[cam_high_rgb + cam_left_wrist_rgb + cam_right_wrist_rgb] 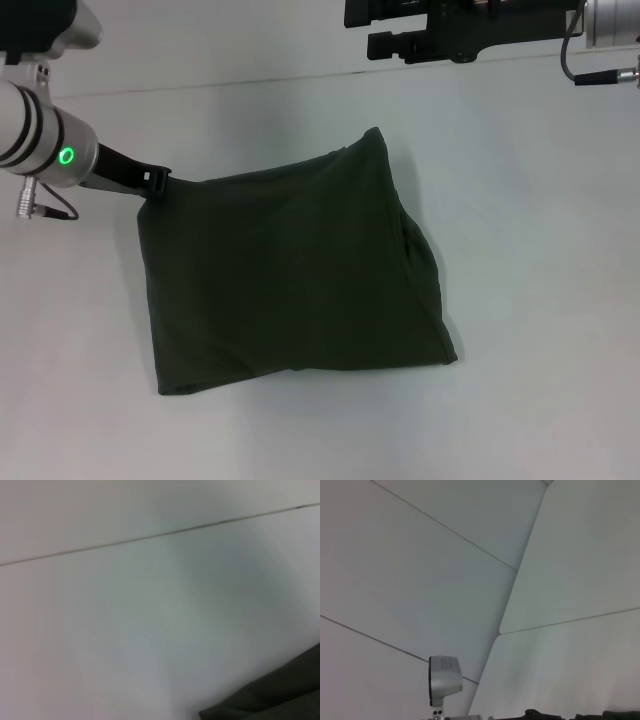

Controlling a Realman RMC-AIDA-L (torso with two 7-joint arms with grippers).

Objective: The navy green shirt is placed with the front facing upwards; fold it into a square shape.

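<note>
From the head camera, the navy green shirt (290, 275) lies on the white table (540, 260) as a rough, slightly skewed rectangle, plain green side up with no print showing; its edges are uneven and one far corner pokes up beyond the rest. The left gripper (155, 184) sits right at the shirt's far-left upper corner, its tip touching or pinching the cloth there; whether the fingers are clamped on the fabric or merely resting on it I cannot tell. The right gripper (400, 45) hangs well away beyond the shirt's far edge, raised and idle; its fingers' state I cannot tell either.

The left wrist camera shows mostly bare table, with a dark strip of the shirt (270, 697) just in at one corner; no fingers appear.

The right wrist camera shows only pale wall panels and a piece of grey robot hardware (444, 680); no shirt.

The risk, as I judge it: if the left gripper pulls away with cloth caught, the corner drags and the top layer slides, undoing the fold; the loose layers look ready to shift, and the shape is already off square.
</note>
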